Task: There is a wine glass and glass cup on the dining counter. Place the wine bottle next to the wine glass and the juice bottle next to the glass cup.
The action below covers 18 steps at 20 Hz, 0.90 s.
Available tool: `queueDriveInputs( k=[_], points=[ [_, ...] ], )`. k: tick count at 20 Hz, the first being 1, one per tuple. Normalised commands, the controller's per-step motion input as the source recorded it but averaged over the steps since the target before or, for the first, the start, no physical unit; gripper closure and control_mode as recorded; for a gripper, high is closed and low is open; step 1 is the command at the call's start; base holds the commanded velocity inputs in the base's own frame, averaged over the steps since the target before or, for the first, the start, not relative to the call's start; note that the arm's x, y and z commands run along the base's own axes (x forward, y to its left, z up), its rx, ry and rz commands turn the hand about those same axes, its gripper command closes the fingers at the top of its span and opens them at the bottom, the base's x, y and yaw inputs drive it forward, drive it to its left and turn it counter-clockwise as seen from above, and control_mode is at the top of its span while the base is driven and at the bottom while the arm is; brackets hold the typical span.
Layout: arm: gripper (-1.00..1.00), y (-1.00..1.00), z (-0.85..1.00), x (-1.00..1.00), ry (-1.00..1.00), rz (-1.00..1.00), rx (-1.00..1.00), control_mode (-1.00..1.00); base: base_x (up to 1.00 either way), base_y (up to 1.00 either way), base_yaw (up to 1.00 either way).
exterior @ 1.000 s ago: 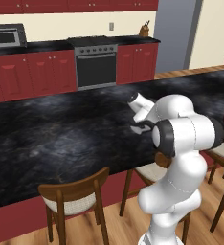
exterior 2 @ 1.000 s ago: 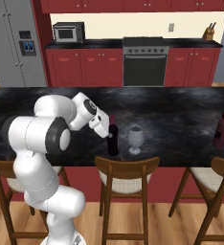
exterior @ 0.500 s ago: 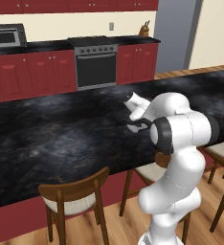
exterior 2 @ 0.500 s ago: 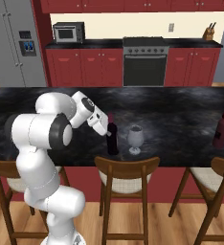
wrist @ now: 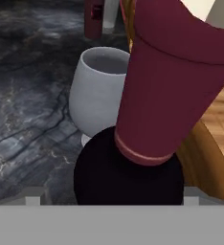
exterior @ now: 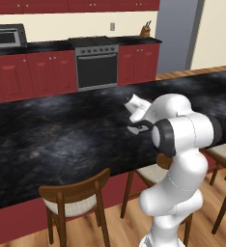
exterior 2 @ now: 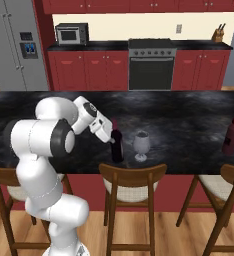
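The wine bottle (exterior 2: 117, 149) leans slightly left near the front edge of the dining counter (exterior 2: 189, 112), a short gap left of the wine glass (exterior 2: 141, 144). My gripper (exterior 2: 112, 138) is at the bottle's neck, coming in from the left. In the hand view the pinkish-red neck of the wine bottle (wrist: 166, 81) looms close, with the wine glass (wrist: 97, 88) just behind it. The pale fingertips (wrist: 35, 197) show far apart on either side of the black body, so the gripper looks open. The juice bottle (exterior 2: 232, 136) stands far right on the counter. A pale shape beside the juice bottle (wrist: 94, 19) may be the glass cup (wrist: 111, 13).
Wooden stools (exterior 2: 131, 182) line the counter's near side below the bottle and glass. Across the aisle stand red cabinets with an oven (exterior 2: 150, 70), a microwave (exterior 2: 71, 34) and a grey fridge (exterior 2: 19, 45). My own arm (exterior: 182, 135) hides the bottle in the left base view.
The hand has shifted only slightly at the bottle's neck. The wine bottle's top has tipped slightly left; the wine glass and juice bottle stand where they were.
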Motion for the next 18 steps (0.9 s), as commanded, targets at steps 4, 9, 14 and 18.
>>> queueDriveInputs(
  k=[4, 9, 14, 18],
  points=[
    [-1.00, -0.02, -0.02, -0.23, 0.00, -0.03, 0.00, -1.00, 0.00, 0.00, 0.00],
    [-1.00, -0.01, -0.03, -0.04, 0.00, -0.03, 0.00, -1.00, 0.00, 0.00, 0.00],
    [-1.00, 0.01, -0.04, 0.01, 0.00, 0.00, 0.00, -1.00, 0.00, 0.00, 0.00],
    [-1.00, 0.13, -0.06, 0.00, 0.00, 0.00, 0.00, -1.00, 0.00, 0.00, 0.00]
  ],
)
